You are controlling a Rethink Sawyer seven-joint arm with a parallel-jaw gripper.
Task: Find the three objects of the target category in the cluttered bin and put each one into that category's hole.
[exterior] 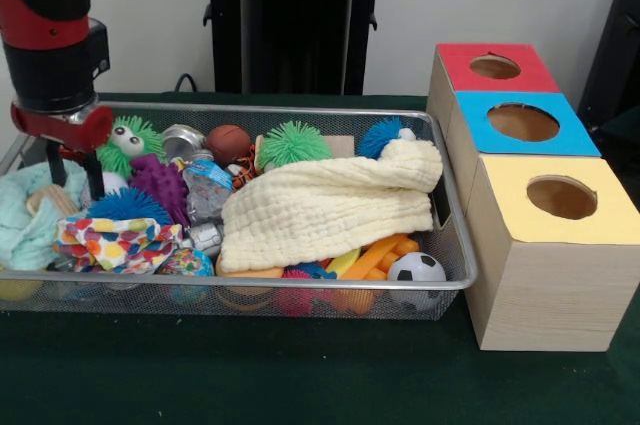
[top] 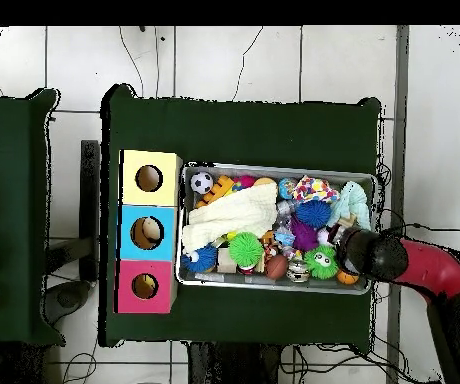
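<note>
A wire mesh bin is packed with toys. A cream cloth covers its middle. Spiky balls show around it: green, blue and purple. A soccer ball lies in a corner, and a brown ball sits at the back. My gripper hangs at the bin's left end in the front view, over a mint cloth. It is open, with nothing between its fingers. In the overhead view the arm hides it.
A wooden box beside the bin has three holes: red, blue and yellow. Something pale shows inside the blue hole in the overhead view. A spotted cloth and a green fuzzy toy with eyes lie near my gripper.
</note>
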